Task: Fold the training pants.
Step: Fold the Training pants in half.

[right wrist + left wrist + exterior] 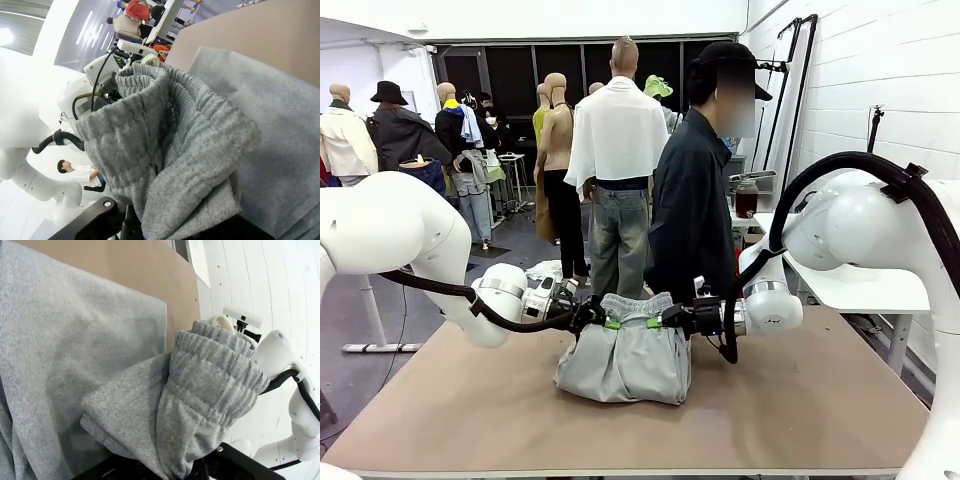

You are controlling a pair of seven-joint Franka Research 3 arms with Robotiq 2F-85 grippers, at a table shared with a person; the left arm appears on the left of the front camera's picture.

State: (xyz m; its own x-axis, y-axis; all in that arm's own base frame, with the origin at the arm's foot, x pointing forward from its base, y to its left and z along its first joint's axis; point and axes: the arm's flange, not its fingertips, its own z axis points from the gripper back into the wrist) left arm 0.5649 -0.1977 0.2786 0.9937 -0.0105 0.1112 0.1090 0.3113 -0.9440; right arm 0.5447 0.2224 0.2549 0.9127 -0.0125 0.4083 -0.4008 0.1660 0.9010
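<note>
Above the table (800,400), both grippers, left (603,322) and right (660,322), clamped on the training pants (625,360) waistband.

**A:** What lies under the work area?
**B:** A brown table (820,400), its top plain and flat, its near edge running along the bottom of the front view.

**A:** Who stands at the far side?
**B:** A person (695,200) in a dark jacket and black hat, close against the table's far edge.

**A:** And to the right?
**B:** A white table (860,290) against the white wall, with a dark jar (747,198) on a surface farther back.
</note>
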